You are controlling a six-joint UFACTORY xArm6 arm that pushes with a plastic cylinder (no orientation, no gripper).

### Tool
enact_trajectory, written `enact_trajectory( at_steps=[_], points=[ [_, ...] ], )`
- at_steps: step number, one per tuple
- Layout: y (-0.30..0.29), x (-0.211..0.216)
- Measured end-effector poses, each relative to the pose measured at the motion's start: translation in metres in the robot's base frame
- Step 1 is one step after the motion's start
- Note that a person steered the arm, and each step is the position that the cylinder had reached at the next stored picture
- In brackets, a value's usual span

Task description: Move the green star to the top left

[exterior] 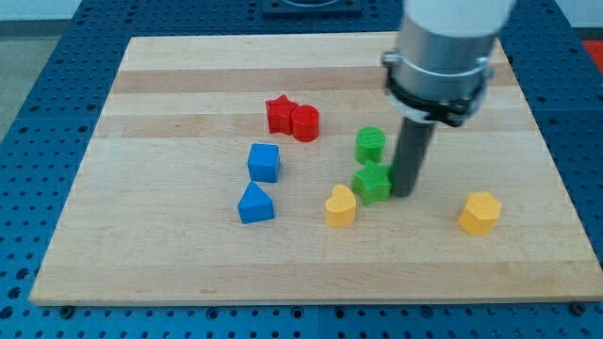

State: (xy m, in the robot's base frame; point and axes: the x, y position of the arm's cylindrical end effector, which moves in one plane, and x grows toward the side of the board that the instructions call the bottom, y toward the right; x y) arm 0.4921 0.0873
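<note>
My tip [403, 193] touches the green star [372, 183] on its right side, mid-counter [188, 273] beside the yellow heart [340, 205]; there's no claw, just a rod. Top left remains far: nearly everything's left to do

Pale wooden board [188, 273] with lengthwise grain, lying on a blue perforated table [38, 113] that borders it on all sides, evenly lit

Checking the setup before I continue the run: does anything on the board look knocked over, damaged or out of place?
Nothing stands out. All blocks sit flat on the wooden board, none over its edge. The red star touches the red cylinder, and my tip is against the green star on the view's right side.
</note>
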Motion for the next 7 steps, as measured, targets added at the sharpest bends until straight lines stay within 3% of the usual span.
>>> enact_trajectory(
  at_steps=[3, 7],
  points=[
    [-0.111, -0.011],
    [-0.179, 0.007]
  ],
)
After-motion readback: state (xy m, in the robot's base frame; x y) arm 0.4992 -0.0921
